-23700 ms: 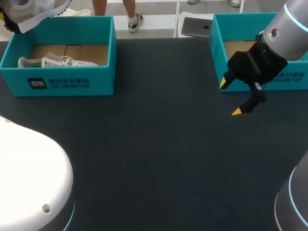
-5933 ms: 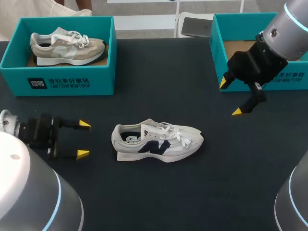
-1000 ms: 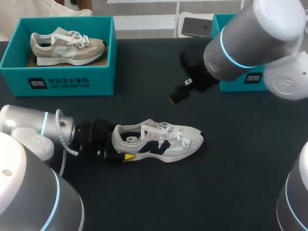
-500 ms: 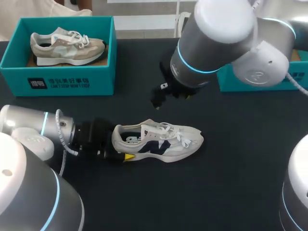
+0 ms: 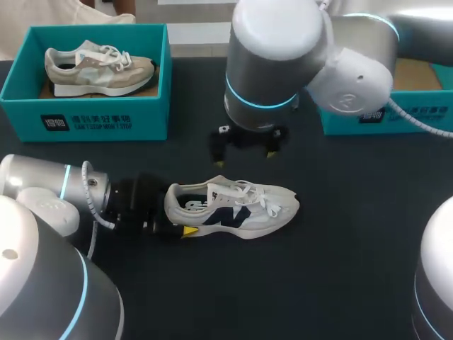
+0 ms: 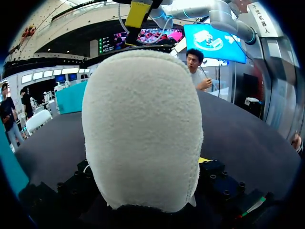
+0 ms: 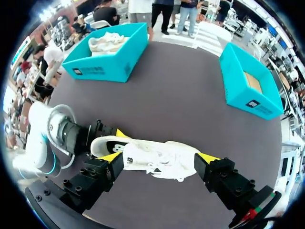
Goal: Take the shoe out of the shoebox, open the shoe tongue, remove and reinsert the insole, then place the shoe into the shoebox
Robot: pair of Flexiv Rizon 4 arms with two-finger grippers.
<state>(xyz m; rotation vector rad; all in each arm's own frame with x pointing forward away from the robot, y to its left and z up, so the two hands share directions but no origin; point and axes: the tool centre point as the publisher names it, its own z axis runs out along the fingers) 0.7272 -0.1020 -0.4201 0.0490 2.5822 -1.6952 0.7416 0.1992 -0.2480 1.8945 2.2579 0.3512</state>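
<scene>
The shoe (image 5: 233, 207) stands upright on its sole near the middle of the dark table (image 5: 340, 269). Its long axis runs across the table from side to side, heel toward my left and toe toward my right. It is white and pale grey, with white laces and a dark mark on the side that faces the near edge.

The right arm (image 5: 276, 64) comes in from the right and reaches past the middle, so that its thick wrist hangs over the shoe's far side. The left arm (image 5: 49, 191) lies low along the table from the left, in line with the shoe and behind its heel.

A teal left shoebox (image 5: 99, 117) sits at the far left, well apart from the shoe, and holds a beige second shoe (image 5: 99, 67) whose toe also points right. A teal right shoebox (image 5: 347, 122) sits at the far right, partly hidden by the right arm; a strip of its brown floor shows.

The left gripper (image 7: 116, 145) is clamped on the heel of the shoe, one yellow tip against each side. In its own wrist view the fuzzy heel (image 6: 143, 129) fills the space between its fingers.

The right gripper (image 7: 161, 164) hovers above the shoe without touching it. Its fingers are spread wide, one toward the heel end of the shoe, the other toward the toe end.
</scene>
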